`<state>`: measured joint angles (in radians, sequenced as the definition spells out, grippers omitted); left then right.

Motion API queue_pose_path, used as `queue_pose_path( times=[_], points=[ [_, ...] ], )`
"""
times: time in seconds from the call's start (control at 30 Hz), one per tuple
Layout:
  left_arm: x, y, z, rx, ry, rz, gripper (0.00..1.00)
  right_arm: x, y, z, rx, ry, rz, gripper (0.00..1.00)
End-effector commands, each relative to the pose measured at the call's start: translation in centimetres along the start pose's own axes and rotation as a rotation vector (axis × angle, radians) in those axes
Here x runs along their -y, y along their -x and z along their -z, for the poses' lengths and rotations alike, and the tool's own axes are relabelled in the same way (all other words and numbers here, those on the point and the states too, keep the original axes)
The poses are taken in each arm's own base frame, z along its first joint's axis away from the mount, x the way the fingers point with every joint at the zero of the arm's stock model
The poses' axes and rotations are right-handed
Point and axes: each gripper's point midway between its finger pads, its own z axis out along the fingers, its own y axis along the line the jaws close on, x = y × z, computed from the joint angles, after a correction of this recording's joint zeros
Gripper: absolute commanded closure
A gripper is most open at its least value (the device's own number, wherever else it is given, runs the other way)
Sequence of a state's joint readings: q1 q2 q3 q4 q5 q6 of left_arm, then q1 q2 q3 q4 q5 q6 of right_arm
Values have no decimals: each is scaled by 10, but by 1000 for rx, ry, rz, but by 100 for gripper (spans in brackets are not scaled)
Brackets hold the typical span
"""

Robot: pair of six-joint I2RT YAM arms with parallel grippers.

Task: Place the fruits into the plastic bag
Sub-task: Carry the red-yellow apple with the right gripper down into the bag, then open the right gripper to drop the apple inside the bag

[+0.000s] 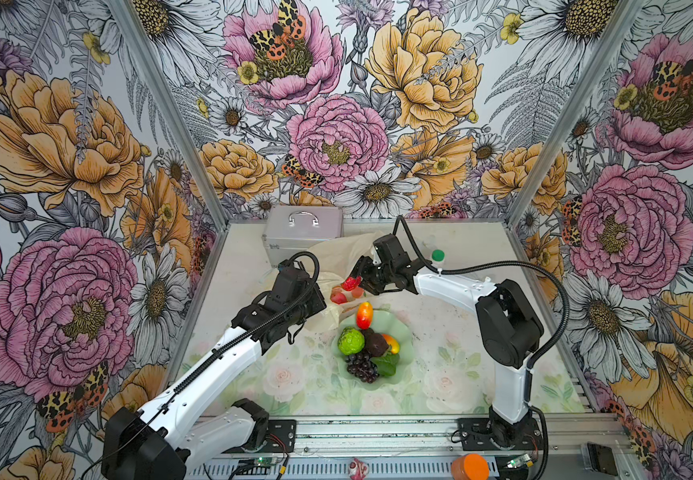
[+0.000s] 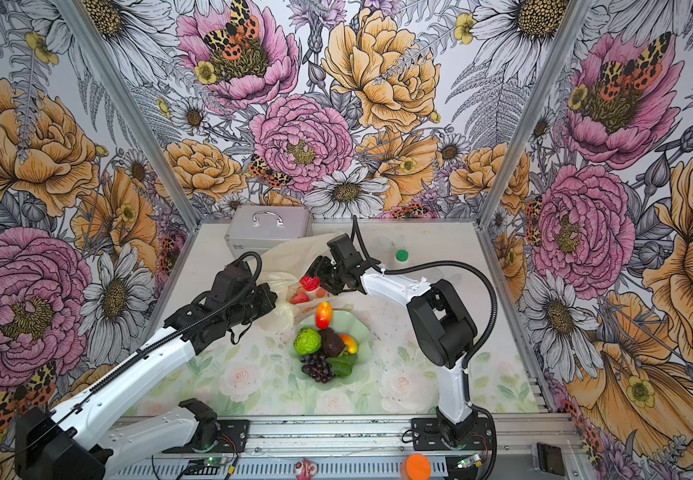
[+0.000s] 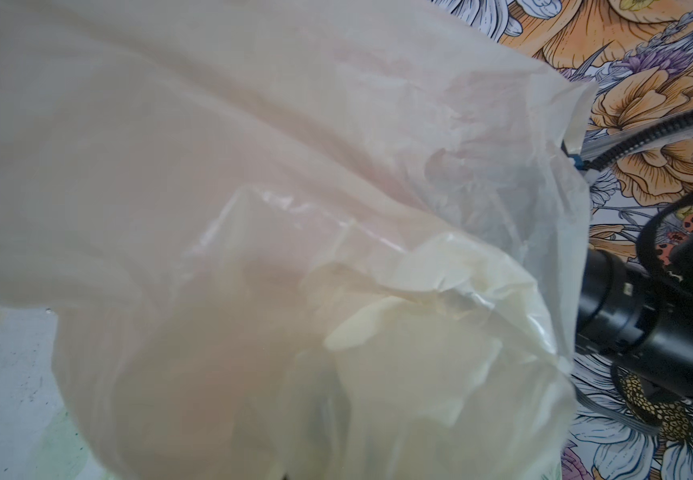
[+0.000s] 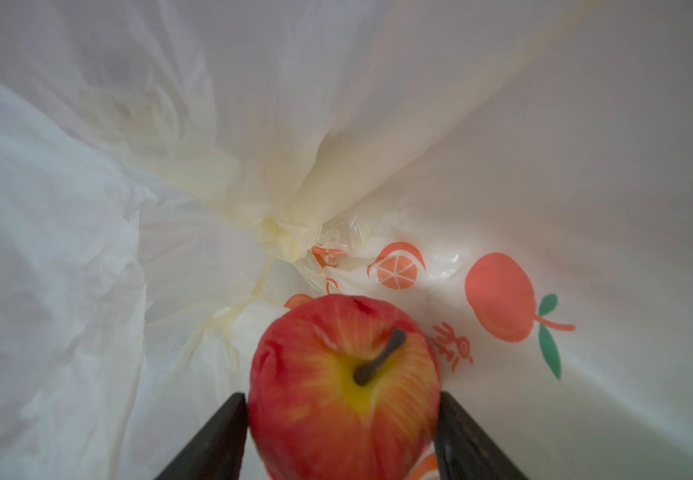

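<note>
The right pincer (image 4: 342, 399) reaches into the mouth of the plastic bag (image 4: 87, 270). Its two dark fingers (image 4: 220, 436) stand apart with the apple (image 4: 336, 365) lodged between them, stem toward the wrist. Whether they press on it or merely flank it I cannot tell. Straight ahead of the tips the bag's film gathers into a knot of yellowish folds, and its printed wall lies just under and beside the apple. In both top views the apple sits right at the fingertips. Across the bag's mouth the left pincer (image 1: 320, 300) is closed; bag film drapes over it and hides its fingers, so what it nips cannot be seen. Just beside the bag, on the side of the right pincer nearer the robot's base, stands the pale green bowl (image 1: 405, 332). It holds a mango (image 1: 364, 315), the green ball (image 1: 351, 340), the avocado (image 1: 376, 343), a second mango (image 1: 393, 344) and the grape bunch (image 1: 361, 368). Behind the right wrist stands a green-capped bottle (image 1: 437, 255); beyond the bag, the silver case (image 1: 303, 232).
</note>
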<state>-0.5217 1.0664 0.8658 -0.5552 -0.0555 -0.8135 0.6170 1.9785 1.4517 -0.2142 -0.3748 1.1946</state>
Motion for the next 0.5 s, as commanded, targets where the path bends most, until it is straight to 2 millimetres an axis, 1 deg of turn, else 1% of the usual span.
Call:
queue_pose_path(
  times=[0.0,0.07,0.2,0.47],
  points=[
    [17,8,4,18,-55,8,100,-37,9,-1,30,112,13,23],
    [17,8,4,19,-55,6,100,-44,10,-1,30,141,15,19],
    [15,7,2,17,-53,6,100,-51,10,0,31,170,22,15],
    [16,7,-1,13,-58,5,100,-51,8,7,38,173,31,15]
  ],
)
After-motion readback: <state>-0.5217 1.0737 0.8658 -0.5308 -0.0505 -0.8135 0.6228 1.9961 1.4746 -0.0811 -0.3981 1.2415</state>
